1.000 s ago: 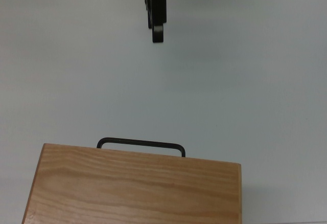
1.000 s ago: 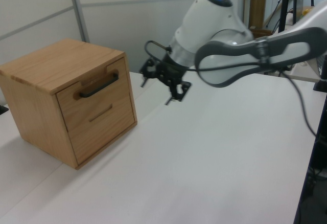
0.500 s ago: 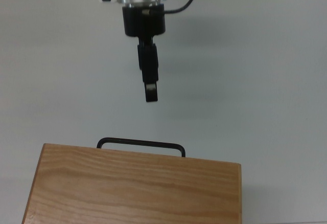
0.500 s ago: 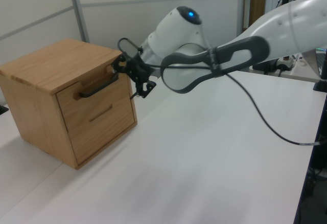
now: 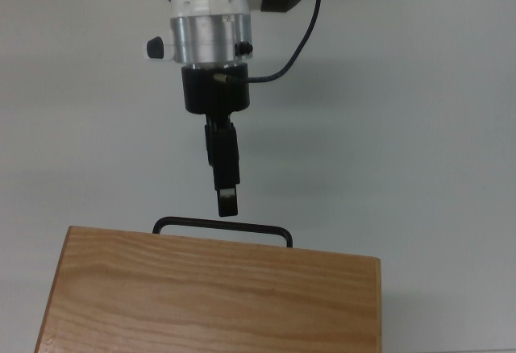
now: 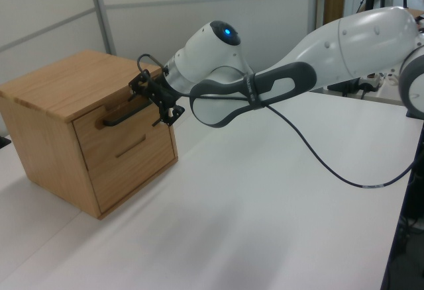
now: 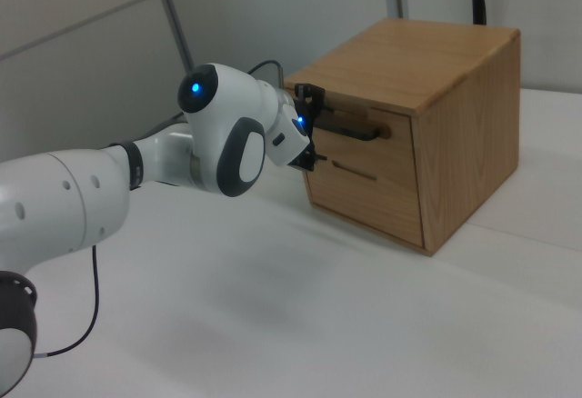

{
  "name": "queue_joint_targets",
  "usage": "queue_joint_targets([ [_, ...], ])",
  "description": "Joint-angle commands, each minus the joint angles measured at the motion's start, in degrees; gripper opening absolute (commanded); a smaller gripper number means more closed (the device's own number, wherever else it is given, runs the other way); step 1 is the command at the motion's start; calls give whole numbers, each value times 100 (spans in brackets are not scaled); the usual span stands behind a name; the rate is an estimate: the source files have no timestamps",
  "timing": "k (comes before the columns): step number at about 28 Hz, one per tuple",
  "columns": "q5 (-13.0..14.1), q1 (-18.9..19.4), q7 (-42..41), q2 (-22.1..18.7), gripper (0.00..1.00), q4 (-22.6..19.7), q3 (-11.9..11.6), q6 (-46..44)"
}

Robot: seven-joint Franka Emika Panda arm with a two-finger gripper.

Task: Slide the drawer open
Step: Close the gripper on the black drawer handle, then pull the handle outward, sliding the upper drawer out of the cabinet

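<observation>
Light wooden drawer (image 6: pixel 122 126) set in the upper front of a grained wooden cabinet (image 6: pixel 63 81), fully pushed in, front panel flush with the cabinet face. Black curved bar handle (image 6: pixel 128 112) across the panel, standing out from the wood; seen from above as a thin black loop (image 5: pixel 222 228) poking past the cabinet's front edge. A second, lower panel below with only a shallow slot. Cabinet resting on a white table (image 6: pixel 265 224), toward the left view's left and the right view's right.

Gripper (image 6: pixel 156 98) level with the handle, just in front of it, reaching from a white arm (image 6: pixel 318 51). In the top view, gripper (image 5: pixel 228 201) tip very close to the bar's middle, touching or not impossible to tell. Fingers spread apart in the left view, one above and one below the bar's height, nothing clamped between them.
</observation>
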Motion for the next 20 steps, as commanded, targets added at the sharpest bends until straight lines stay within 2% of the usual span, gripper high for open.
queue_joint_targets([
  [1,-186,-9,15,248,92,202,10,201],
  [3,-221,-9,15,309,90,255,10,192],
  [8,-326,17,15,336,68,273,-42,192],
  [15,-537,44,15,380,58,273,-78,192],
  [20,-669,44,15,380,37,264,-78,183],
])
